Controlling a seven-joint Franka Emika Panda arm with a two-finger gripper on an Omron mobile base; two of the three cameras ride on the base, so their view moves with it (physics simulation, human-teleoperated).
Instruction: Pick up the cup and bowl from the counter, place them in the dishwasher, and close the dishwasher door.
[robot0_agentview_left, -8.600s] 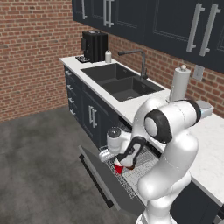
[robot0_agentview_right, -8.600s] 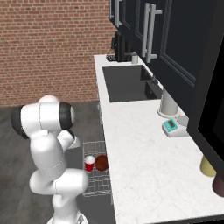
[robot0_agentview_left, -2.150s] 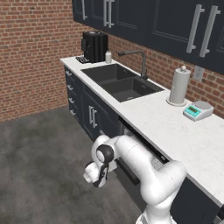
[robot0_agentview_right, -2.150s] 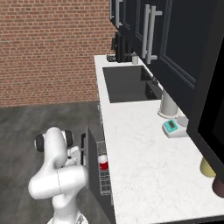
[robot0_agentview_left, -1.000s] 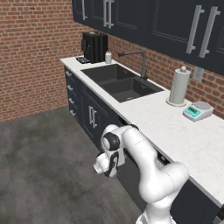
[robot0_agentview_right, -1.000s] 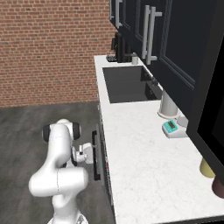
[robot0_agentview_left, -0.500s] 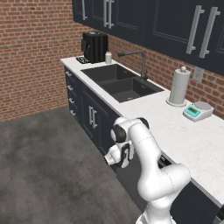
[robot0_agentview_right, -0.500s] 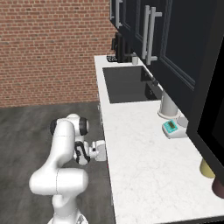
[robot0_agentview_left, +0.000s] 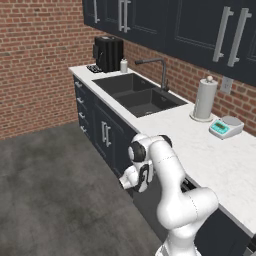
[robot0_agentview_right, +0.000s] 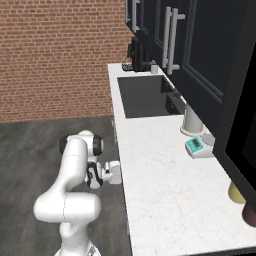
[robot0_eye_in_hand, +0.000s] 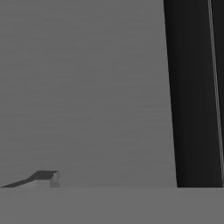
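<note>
One gripper (robot0_agentview_right: 116, 172) against the dishwasher door (robot0_agentview_left: 150, 200), finger spread unclear; one counter (robot0_agentview_right: 165, 190).

The gripper (robot0_agentview_right: 116, 172) is pressed flat against the dishwasher door (robot0_agentview_left: 150, 200), so its fingers can't really be made out.

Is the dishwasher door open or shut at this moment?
Shut, or nearly so. The dishwasher door stands upright, in line with the cabinet fronts, under the counter, and the gripper is against it.
</note>
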